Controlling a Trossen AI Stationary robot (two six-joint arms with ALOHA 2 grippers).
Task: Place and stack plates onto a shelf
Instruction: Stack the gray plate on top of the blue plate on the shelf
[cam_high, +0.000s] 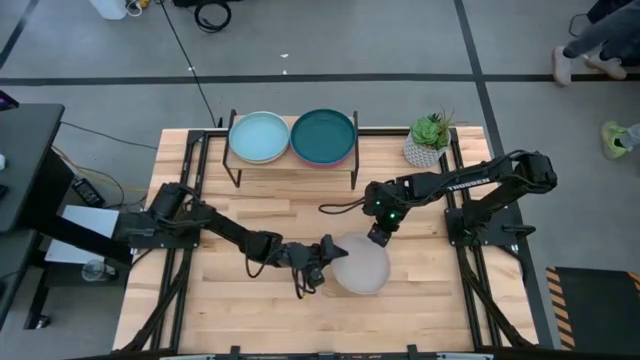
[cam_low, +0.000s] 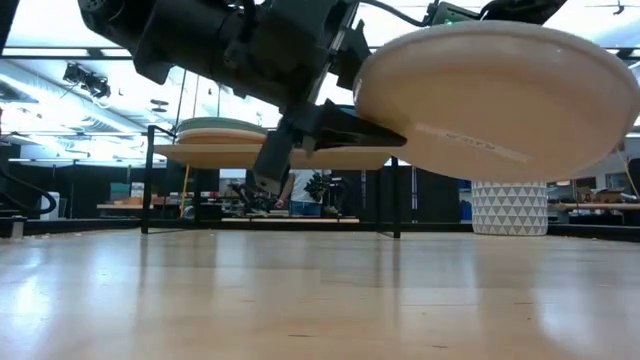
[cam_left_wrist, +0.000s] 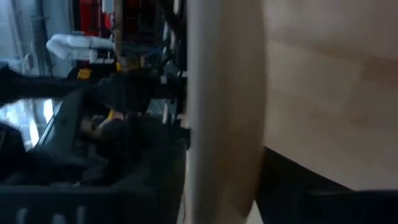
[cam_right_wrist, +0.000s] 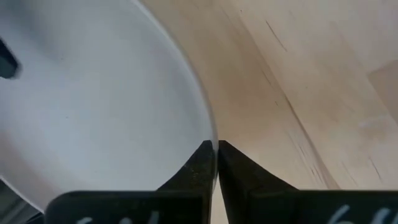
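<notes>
Above the front middle of the wooden slatted desk (cam_high: 250, 310), a round shallow cream plate (cam_high: 361, 265) hangs clear of the surface, held at one rim only. The right tool (cam_right_wrist: 215, 148) pinches its far rim with fingers closed on the edge; the left tool (cam_high: 322, 252), still open, is closing around its left rim. Well behind, the low wooden-topped shelf with black legs (cam_high: 292, 163) carries two stacks, topped by a light blue plate (cam_high: 259, 135) and a dark teal plate (cam_high: 323, 134). A potted succulent (cam_high: 429, 139) stands just beside the shelf's right end.
</notes>
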